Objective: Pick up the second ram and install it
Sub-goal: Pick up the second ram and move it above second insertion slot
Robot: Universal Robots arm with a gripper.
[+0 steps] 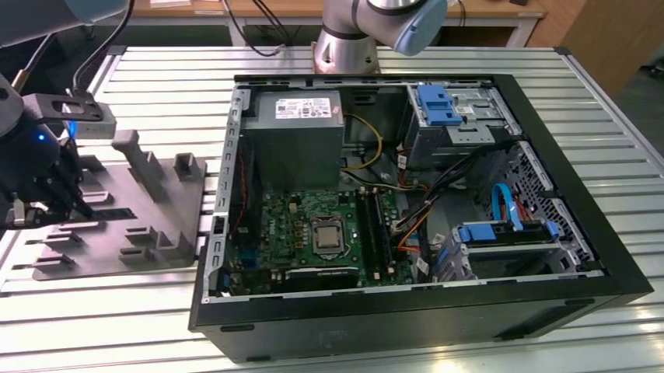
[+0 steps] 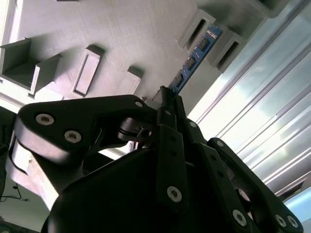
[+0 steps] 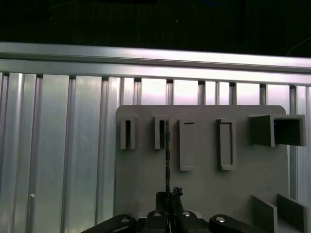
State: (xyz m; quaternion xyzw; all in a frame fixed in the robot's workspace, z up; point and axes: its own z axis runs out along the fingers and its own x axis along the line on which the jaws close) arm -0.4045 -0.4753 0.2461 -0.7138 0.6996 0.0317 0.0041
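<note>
The second ram is a thin strip with dark chips, and in the first wrist view it shows edge-on as a dark line. Its far end is free in the air above the grey holder tray. My gripper is shut on the near end of the ram, with a finger on each flat side; the fingertips also meet on it in the first wrist view. In the exterior view, the gripper hangs low over the holder tray at that view's left.
The open computer case lies to the exterior view's right of the tray, with the green board and its long black slots inside. Cables and blue drive brackets crowd the case's right half. The ribbed metal table surrounds everything.
</note>
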